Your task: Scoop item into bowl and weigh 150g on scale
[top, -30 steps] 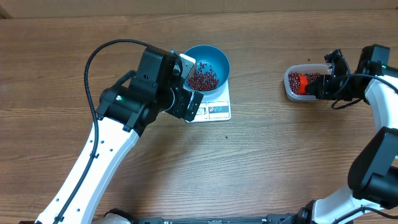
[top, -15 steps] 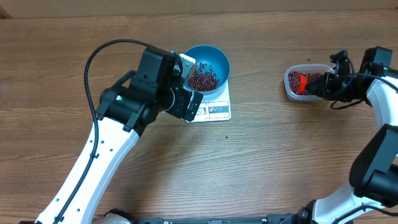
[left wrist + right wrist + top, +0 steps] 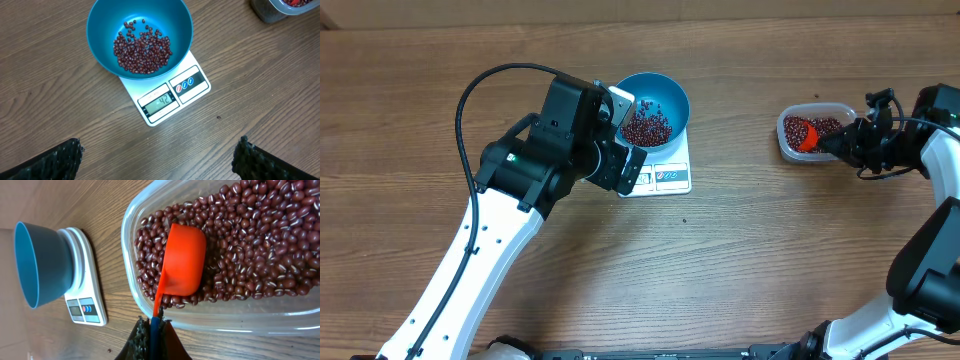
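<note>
The blue bowl (image 3: 672, 95) stands on the white scale (image 3: 668, 178) with a shallow heap of dark red beans (image 3: 647, 128) inside. My left gripper (image 3: 159, 146) hangs open above the left edge of the scale (image 3: 185, 85), holding nothing. At the right, a clear tub (image 3: 785, 140) holds many more beans (image 3: 250, 240). A red scoop (image 3: 185, 260) lies with its cup down in those beans. My right gripper (image 3: 152, 325) is shut on the scoop's handle above the tub.
The scale's display (image 3: 159, 102) is lit and faces my left wrist camera. Brown wooden table (image 3: 770, 250) stretches between the scale and the tub. My left arm (image 3: 535, 165) leans over the table left of the bowl.
My right arm has drawn back slightly to the right, and the scoop has shifted a little within the tub. The left arm, bowl and scale have not moved.
</note>
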You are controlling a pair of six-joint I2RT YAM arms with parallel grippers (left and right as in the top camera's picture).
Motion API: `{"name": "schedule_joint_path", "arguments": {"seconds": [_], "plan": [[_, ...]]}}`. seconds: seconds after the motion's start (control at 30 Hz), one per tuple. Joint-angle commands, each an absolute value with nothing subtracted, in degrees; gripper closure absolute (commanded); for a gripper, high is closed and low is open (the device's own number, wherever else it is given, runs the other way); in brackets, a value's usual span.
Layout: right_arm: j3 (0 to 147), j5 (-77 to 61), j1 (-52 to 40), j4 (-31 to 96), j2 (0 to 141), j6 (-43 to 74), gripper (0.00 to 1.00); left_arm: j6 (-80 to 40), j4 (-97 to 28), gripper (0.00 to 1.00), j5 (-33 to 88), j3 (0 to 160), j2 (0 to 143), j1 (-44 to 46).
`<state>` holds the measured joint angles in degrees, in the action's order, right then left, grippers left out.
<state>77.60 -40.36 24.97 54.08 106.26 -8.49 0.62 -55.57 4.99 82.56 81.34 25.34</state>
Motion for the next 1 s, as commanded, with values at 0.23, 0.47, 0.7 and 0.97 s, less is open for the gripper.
{"name": "schedule_joint_path", "arguments": {"seconds": [0.23,0.47,0.7,0.97], "plan": [[76.84,-47.68,27.11,54.81,106.65,-5.45,0.97,1.74,-55.48,0.0,5.8,83.02,81.69,25.15],[76.84,-47.72,28.95,55.94,106.65,-4.49,0.96,1.74,-55.48,0.0,5.8,83.02,81.69,25.15],[76.84,-47.81,30.39,56.93,106.65,-4.51,0.96,1.74,-55.48,0.0,5.8,83.02,81.69,25.15],[76.84,-53.34,33.43,57.45,106.65,-8.05,0.96,1.74,-55.48,0.0,5.8,83.02,81.69,25.15]]}}
